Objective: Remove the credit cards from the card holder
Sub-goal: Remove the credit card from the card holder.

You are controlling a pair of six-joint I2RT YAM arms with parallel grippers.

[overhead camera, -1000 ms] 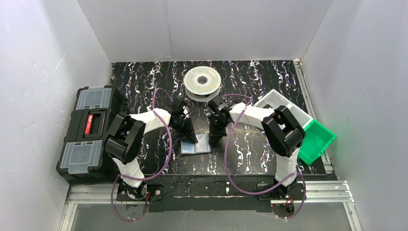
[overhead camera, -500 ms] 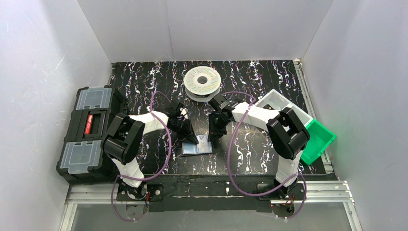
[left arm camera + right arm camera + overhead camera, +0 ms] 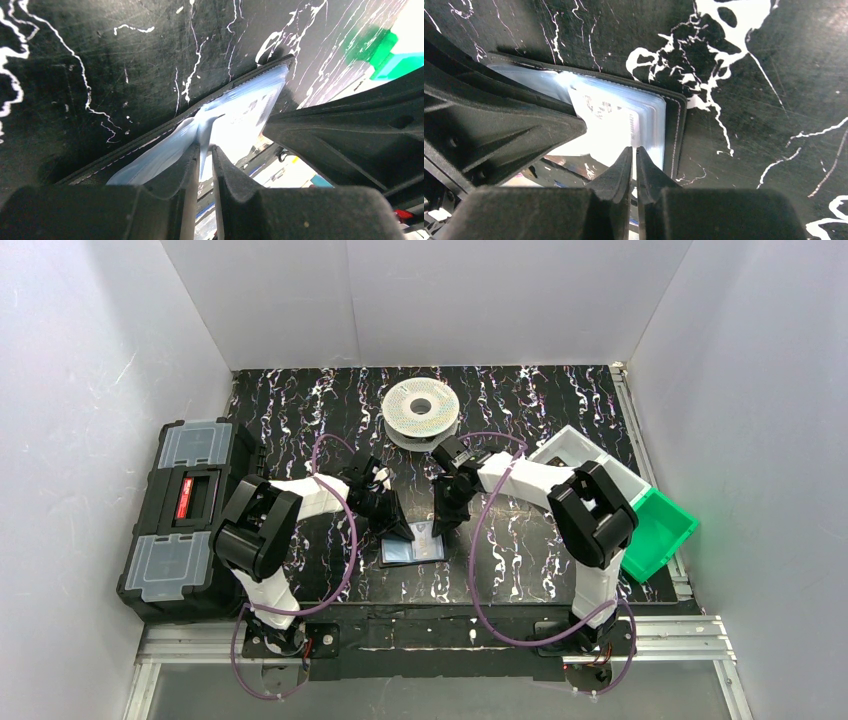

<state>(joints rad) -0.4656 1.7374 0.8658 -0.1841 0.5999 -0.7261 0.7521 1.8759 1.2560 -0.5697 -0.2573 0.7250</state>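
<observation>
Card holder [image 3: 411, 548] lies open on black marbled table [image 3: 560, 390]; white walls [image 3: 450, 300].

From overhead the card holder [image 3: 412, 548] is way too small to read any cards. Up close, its near edge disappears behind the left claw [image 3: 204, 150] and right claw [image 3: 634, 150], and the sleeves [image 3: 614, 120] look washed out, print unreadable.

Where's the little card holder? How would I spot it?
Look at the black marbled mat and find the round white spool at its far side. Come toward the arms' bases, where the left gripper and right gripper meet: the card holder lies open there. It's a small flat black case with pale bluish pages, unlike the big toolbox.
</observation>
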